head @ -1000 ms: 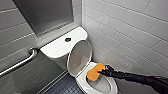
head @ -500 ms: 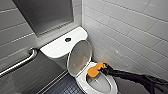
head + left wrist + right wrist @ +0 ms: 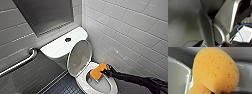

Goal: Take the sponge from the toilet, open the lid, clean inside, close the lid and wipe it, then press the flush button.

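The white toilet point(image 3: 112, 88) stands in the corner with its lid point(image 3: 80, 58) raised upright against the tank. The dark round flush button point(image 3: 67, 39) sits in the middle of the flat tank cover. My right gripper point(image 3: 104, 72) comes in from the right on a black arm and is shut on the orange sponge point(image 3: 98, 71). It holds the sponge down inside the bowl, at the far side near the hinge. Up close in the right wrist view, the porous orange sponge point(image 3: 215, 70) hangs before the white ceramic of the toilet point(image 3: 245, 75).
A grey recessed niche point(image 3: 47, 15) is set in the wall above the tank. A metal grab bar point(image 3: 17, 63) runs along the left wall. White tiled wall point(image 3: 130, 30) stands close on the right. Dark tiled floor point(image 3: 62, 86) lies left of the bowl.
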Robot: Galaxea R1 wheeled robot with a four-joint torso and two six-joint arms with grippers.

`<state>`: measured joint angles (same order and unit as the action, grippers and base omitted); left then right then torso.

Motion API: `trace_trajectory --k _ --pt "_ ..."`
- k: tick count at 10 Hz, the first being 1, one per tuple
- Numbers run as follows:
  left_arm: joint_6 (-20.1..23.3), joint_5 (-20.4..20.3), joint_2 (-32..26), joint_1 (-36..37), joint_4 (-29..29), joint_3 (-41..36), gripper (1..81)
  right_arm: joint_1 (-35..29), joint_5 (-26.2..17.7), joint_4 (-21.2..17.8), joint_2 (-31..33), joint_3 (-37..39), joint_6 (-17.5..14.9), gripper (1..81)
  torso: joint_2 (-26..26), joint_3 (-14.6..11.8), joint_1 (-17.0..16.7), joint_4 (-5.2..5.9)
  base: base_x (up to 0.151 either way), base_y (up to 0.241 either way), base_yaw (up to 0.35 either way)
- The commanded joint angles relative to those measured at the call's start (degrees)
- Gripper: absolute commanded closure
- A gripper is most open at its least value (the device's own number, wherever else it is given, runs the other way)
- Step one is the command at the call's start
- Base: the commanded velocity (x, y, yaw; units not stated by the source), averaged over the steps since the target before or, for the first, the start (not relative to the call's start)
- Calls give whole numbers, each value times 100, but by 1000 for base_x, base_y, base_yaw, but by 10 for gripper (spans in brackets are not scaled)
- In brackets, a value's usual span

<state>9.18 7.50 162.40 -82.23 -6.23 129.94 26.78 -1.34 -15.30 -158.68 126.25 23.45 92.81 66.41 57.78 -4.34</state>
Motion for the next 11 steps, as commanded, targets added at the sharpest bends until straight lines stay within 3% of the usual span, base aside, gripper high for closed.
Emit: trace_trajectory --k 1,7,11 --pt "58 525 29 -158 25 -100 10 -212 107 -122 703 -566 195 811 0 0 0 0 0 0 0" --pt "84 525 100 -167 -9 -100 10 613 907 -149 2206 -2298 212 811 0 0 0 0 0 0 0" --pt "84 525 144 -176 -19 -109 10 1457 1434 -114 2838 -2965 168 811 0 0 0 0 0 0 0"
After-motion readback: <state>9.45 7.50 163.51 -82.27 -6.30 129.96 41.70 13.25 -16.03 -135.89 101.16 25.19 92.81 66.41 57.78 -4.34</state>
